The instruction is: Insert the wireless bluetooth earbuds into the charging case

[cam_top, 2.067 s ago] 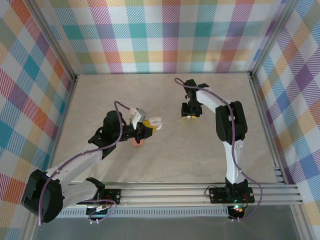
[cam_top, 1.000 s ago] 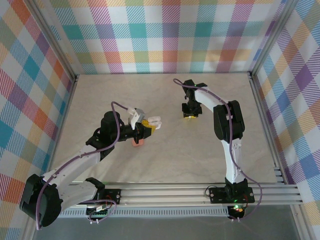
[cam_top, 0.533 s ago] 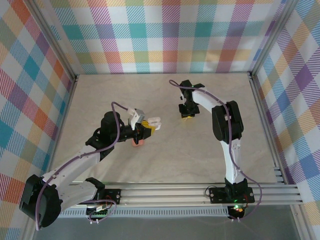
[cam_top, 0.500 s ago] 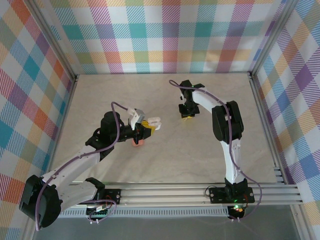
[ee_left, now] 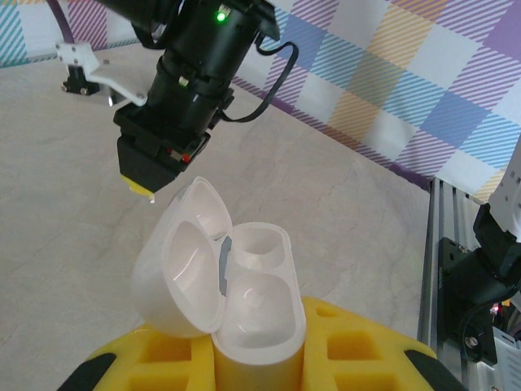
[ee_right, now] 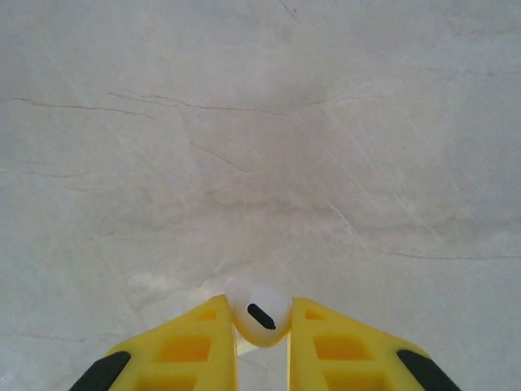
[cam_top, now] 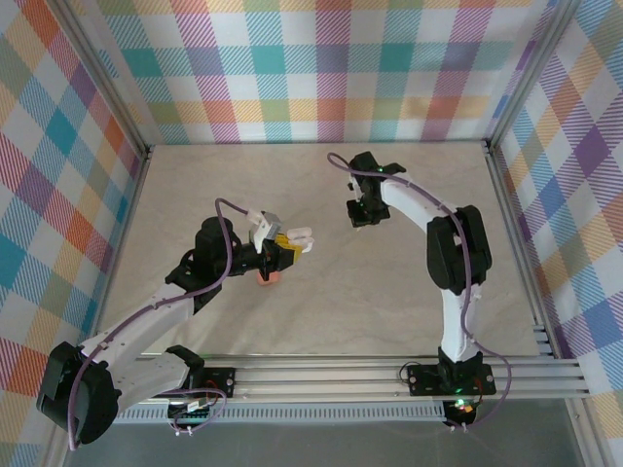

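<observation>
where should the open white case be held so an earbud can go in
Grip the white case on its lower body, across the sides, from its closed end, as the left gripper does: the lid stands open and the wells must stay clear.

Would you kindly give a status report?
Left end effector shut on open white case. Right end effector shut on white earbud. Nothing between them.

No writing, brand, number or sign can be read in any of the views. The white charging case (ee_left: 252, 305) has nothing legible on its shell or open lid, the white earbud (ee_right: 257, 314) has none either, and the pale marbled surface (ee_right: 260, 122) is unmarked.
</observation>
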Controlling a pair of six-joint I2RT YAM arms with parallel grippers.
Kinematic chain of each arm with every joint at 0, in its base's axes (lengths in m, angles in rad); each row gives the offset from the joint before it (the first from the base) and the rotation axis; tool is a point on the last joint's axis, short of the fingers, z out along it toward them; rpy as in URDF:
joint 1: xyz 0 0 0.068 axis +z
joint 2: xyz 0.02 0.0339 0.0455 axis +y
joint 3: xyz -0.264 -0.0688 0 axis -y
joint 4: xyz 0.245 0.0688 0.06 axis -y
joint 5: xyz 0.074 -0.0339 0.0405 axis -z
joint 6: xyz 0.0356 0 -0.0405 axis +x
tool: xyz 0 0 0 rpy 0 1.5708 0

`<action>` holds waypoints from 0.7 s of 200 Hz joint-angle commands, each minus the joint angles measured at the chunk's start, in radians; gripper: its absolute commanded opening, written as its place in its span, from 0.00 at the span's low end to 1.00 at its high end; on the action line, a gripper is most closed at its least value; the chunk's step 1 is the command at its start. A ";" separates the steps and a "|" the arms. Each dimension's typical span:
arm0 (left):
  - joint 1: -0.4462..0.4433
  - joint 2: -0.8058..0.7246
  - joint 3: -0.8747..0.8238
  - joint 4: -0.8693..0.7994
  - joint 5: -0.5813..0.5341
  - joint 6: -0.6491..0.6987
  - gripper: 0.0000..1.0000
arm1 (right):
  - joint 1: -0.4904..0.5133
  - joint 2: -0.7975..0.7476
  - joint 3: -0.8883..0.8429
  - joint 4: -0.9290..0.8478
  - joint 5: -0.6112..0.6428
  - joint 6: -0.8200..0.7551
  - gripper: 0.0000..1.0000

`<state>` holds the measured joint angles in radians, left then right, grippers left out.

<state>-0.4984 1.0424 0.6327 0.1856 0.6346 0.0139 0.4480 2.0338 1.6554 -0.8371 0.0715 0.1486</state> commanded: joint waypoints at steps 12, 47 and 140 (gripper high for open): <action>0.011 -0.004 0.004 0.042 0.014 -0.027 0.00 | 0.022 -0.118 -0.037 0.043 0.026 -0.039 0.18; 0.010 0.031 0.019 0.088 0.037 -0.058 0.00 | 0.064 -0.242 -0.084 0.092 0.080 -0.067 0.17; -0.019 0.131 0.103 0.149 0.062 -0.094 0.00 | 0.233 -0.566 -0.193 0.236 0.208 -0.159 0.17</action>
<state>-0.5018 1.1500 0.6830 0.2722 0.6720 -0.0643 0.6411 1.5448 1.4940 -0.6720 0.2417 0.0372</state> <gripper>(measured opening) 0.203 0.175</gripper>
